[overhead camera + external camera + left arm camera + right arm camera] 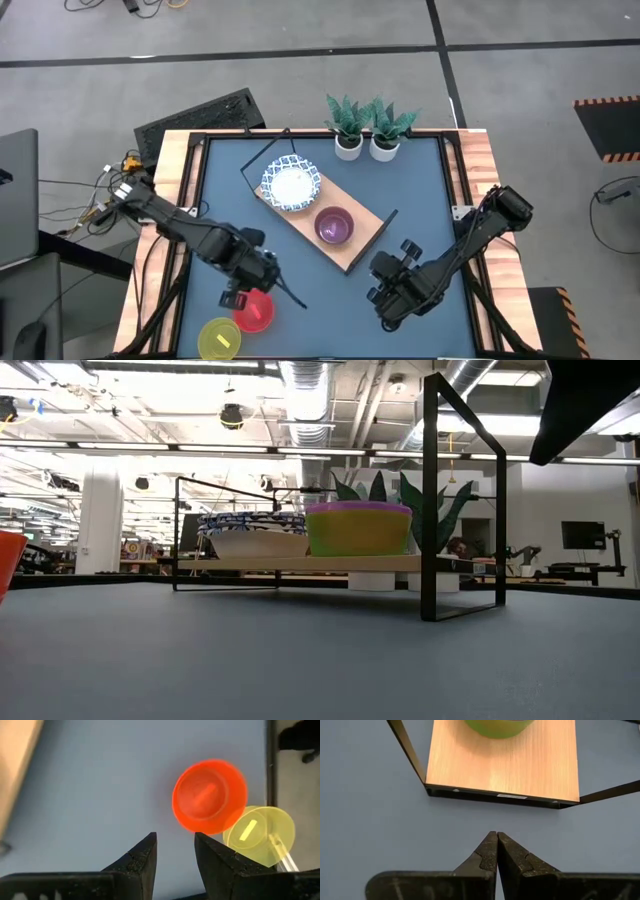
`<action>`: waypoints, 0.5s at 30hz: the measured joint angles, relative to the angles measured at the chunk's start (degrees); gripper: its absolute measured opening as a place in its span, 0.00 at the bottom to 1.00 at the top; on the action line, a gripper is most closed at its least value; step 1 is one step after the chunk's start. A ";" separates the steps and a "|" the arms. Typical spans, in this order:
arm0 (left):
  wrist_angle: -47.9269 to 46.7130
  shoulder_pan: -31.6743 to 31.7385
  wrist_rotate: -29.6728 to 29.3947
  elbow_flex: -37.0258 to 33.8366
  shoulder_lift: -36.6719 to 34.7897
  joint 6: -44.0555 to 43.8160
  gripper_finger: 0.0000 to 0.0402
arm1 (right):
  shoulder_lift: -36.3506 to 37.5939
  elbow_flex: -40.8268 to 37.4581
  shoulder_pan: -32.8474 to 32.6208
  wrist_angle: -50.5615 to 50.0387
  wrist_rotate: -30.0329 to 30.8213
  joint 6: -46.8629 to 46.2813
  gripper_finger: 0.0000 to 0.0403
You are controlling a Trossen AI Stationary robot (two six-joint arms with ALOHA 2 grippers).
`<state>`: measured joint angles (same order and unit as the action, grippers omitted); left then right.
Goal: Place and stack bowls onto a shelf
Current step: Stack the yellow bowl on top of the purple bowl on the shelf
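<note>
Left gripper (175,851): I see it over the blue tabletop (420,200) near the front left, right beside the red bowl (256,309); its two dark fingers stand a little apart with nothing between them.
Right gripper (497,851): I see its fingers pressed together and empty, well above the table just off the near end of the shelf (365,232).
Red bowl: it sits on the table at the front left; in the left wrist view (209,796) it lies just ahead of the fingertips, not touched by them.
Yellow bowl (220,338): on the table just beside the red one, nearer the front edge; in the left wrist view (260,834) the red bowl overlaps its rim, and I cannot tell whether they touch.
Shelf: a light-wood board with black wire frames, lying diagonally across the middle of the table; from the low view (300,564) it stands raised on its frames.
White bowls with blue patterned rims (291,184): on the far end of the shelf; the low view (255,532) shows a stack, count unclear to me.
Purple bowl (334,226): on the shelf next to the white stack, toward the near end.
Green bowl (358,532): directly under the purple one, nested with it.
Potted plants (366,127): two in small white pots at the table's far edge, side by side.
</note>
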<state>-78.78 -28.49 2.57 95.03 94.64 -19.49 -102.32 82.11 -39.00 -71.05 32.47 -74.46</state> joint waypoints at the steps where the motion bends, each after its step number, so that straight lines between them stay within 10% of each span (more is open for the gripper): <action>1: 0.74 -0.82 -0.25 -2.28 -1.22 -1.55 0.29 | 0.00 0.00 0.00 -0.01 0.00 0.08 0.08; 15: 26.29 -19.43 -1.40 -29.86 -13.85 -20.21 0.29 | 0.00 0.00 0.20 1.68 -0.03 1.52 0.08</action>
<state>-52.49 -47.92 1.17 65.17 80.79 -39.70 -102.32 82.11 -38.80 -69.37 32.43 -72.94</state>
